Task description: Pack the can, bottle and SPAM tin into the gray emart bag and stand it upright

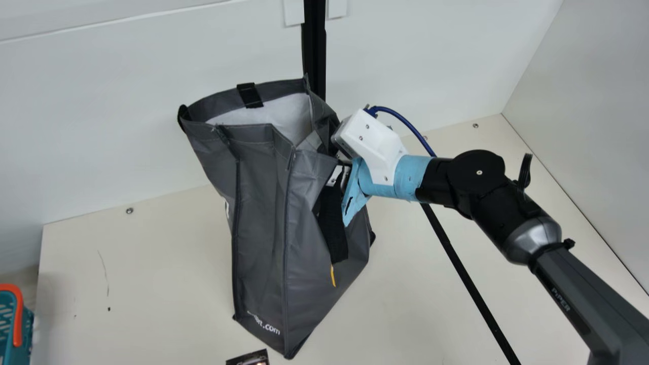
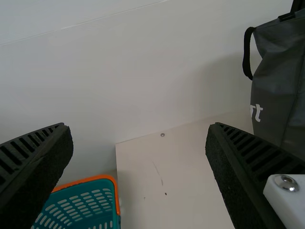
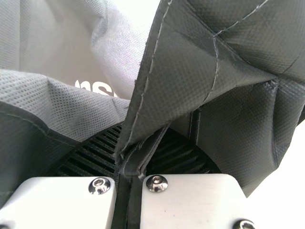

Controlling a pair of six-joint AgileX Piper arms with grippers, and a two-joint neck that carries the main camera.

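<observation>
The gray emart bag (image 1: pixel 258 213) stands upright, leaning a little, its mouth open at the top with the pale lining showing. At its right side in the main view is my right gripper (image 1: pixel 338 177), shut on the bag's rim. In the right wrist view the right gripper (image 3: pixel 129 174) pinches a fold of the gray bag (image 3: pixel 176 81), and printed letters show on the lining inside. My left gripper (image 2: pixel 139 143) is open with nothing between its fingers; the bag (image 2: pixel 281 81) stands beyond one finger. Whether the bag holds the can, bottle or tin cannot be seen.
A teal basket (image 1: pixel 17 329) with an orange rim stands at the table's left edge. A small dark printed object (image 1: pixel 248 358) lies at the near edge, before the bag. A black pole (image 1: pixel 314 50) rises behind the bag; white walls enclose the cream table (image 1: pixel 152 284).
</observation>
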